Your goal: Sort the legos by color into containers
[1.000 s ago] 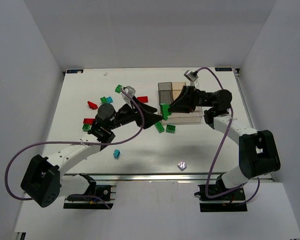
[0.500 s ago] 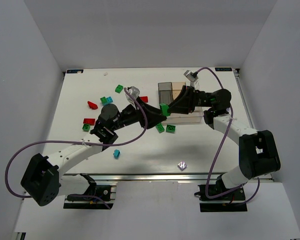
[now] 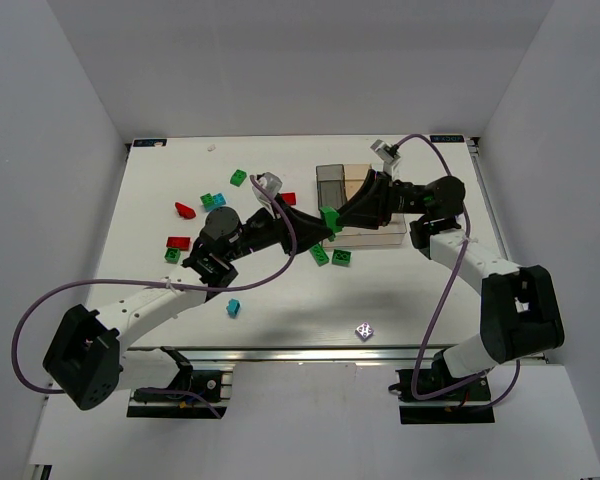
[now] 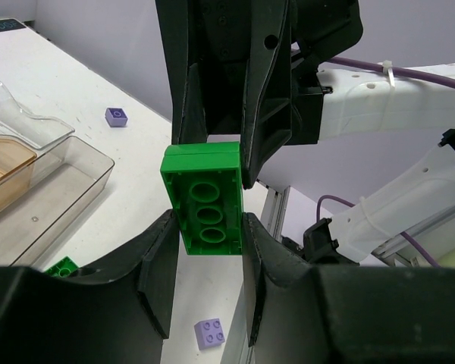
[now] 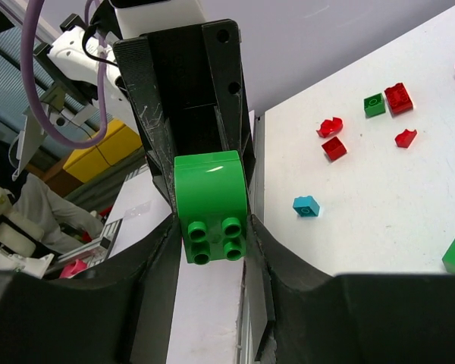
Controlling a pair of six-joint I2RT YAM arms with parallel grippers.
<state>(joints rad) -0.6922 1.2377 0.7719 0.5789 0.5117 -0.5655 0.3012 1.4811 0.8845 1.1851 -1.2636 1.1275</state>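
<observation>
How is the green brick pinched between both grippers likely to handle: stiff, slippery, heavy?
The green brick looks like hard moulded plastic, so probably stiff. Its hollow underside suggests it is light. Its glossy faces may slip or pivot, as the left gripper and right gripper each pinch only one end.

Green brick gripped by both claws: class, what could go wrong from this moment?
1. The left claw and the right claw both pinch the green brick in mid-air; if either pulls before the other opens, it may twist loose.
2. It hangs near the edge of the tray, with loose green bricks nearby; if dropped, it could land outside the tray among them.
</observation>
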